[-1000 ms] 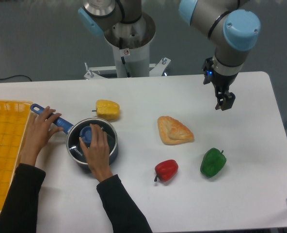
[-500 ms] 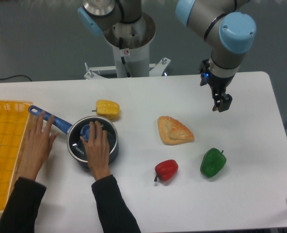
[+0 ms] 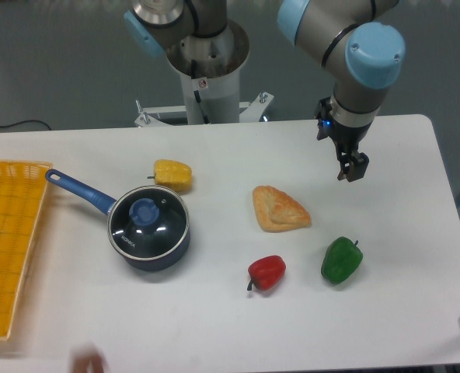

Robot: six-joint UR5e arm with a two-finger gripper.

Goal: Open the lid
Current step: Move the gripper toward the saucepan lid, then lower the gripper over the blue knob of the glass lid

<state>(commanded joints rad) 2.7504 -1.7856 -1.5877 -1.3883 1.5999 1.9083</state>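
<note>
Lid (image 3: 148,217) sits on the saucepan (image 3: 149,233) toward the table's (image 3: 385,311) left edge, well apart from the empty gripper (image 3: 351,169) near the back right; jaw opening unclear

The lid (image 3: 148,218) sat on the saucepan (image 3: 141,252), left of the pastry (image 3: 279,209); gripper (image 3: 352,169) hung far right.

Single fixed camera, high front, looking down at table (image 3: 214,311) (whole tabletop)

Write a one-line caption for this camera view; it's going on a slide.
Gripper hovers above the table, far right of the saucepan, whose lid sits on.
</note>
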